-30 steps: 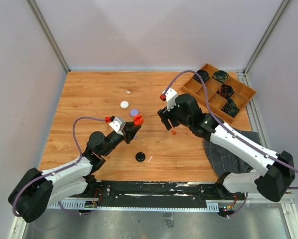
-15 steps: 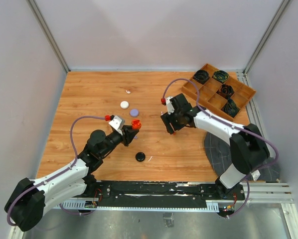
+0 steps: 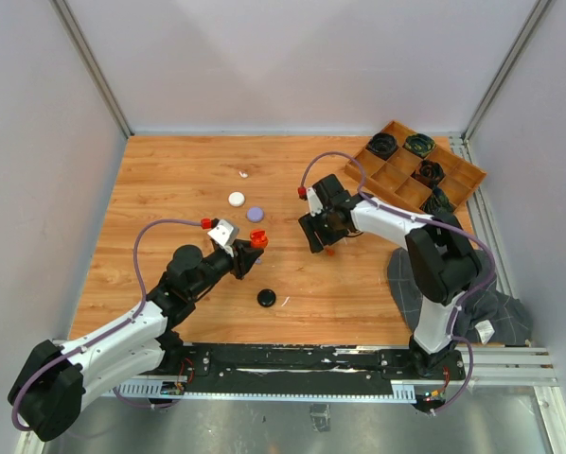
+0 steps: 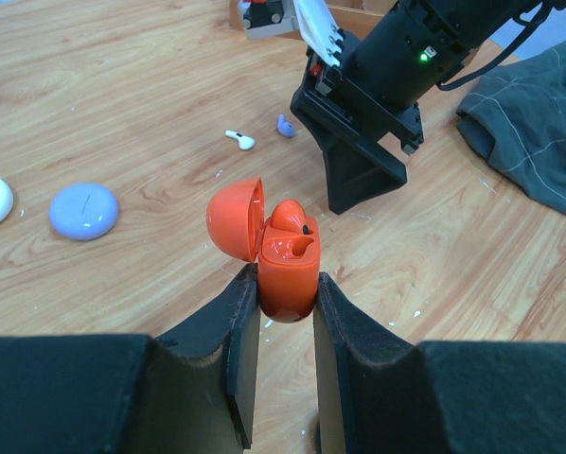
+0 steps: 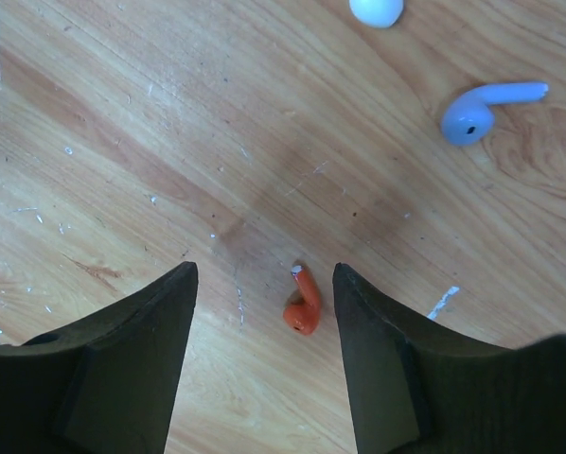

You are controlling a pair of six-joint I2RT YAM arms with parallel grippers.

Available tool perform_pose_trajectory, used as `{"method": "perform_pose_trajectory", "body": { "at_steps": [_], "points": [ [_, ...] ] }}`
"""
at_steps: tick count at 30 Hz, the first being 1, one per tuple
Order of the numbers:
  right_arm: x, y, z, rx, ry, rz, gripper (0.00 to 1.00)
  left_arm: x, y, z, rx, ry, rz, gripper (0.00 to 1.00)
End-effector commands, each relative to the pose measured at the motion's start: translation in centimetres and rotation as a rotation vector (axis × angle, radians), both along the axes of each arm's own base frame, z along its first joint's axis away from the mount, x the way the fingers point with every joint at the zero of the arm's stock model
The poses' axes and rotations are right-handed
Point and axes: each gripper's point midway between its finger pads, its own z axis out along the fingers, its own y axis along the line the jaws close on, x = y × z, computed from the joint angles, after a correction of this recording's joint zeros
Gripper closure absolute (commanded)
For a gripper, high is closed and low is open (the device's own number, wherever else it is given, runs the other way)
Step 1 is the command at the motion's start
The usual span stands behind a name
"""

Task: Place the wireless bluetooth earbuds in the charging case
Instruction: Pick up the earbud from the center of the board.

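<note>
My left gripper [image 4: 288,286] is shut on the base of a red-orange charging case [image 4: 288,265]. The case's lid [image 4: 234,219] is flipped open, and one orange bud [image 4: 291,216] sits inside it. In the top view the case [image 3: 256,242] hovers left of centre. My right gripper [image 5: 264,274] is open and points down at the table, straddling a loose red-orange earbud [image 5: 303,307] that lies nearer its right finger [image 5: 368,322]. The earbud [image 3: 330,252] touches neither finger. A pale purple earbud [image 5: 477,112] and a white one [image 5: 376,9] lie beyond it.
White [image 3: 236,199], pale purple [image 3: 256,214] and black [image 3: 266,298] pucks lie on the wooden table [image 3: 169,189]. A wooden divided tray [image 3: 397,180] with black coiled bundles sits at the back right. A dark cloth [image 3: 472,293] lies at the near right.
My right gripper has come down over the orange earbud and its jaws have narrowed a little. The left gripper keeps its hold on the open case, drawn back slightly.
</note>
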Motion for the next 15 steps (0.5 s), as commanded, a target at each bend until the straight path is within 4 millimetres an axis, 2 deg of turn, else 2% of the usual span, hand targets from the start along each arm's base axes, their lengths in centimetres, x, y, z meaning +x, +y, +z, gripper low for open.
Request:
{"method": "perform_pose_trajectory", "body": {
  "at_steps": [1, 15],
  "points": [
    [-0.9, 0.2, -0.4, 0.013, 0.075, 0.004, 0.40, 0.3, -0.4, 2.1, -0.027, -0.041, -0.009, 1.00],
    [-6.2, 0.2, -0.9, -0.023, 0.223, 0.137, 0.47, 0.0, -0.8, 2.5, -0.045, -0.038, -0.034, 1.00]
  ]
}}
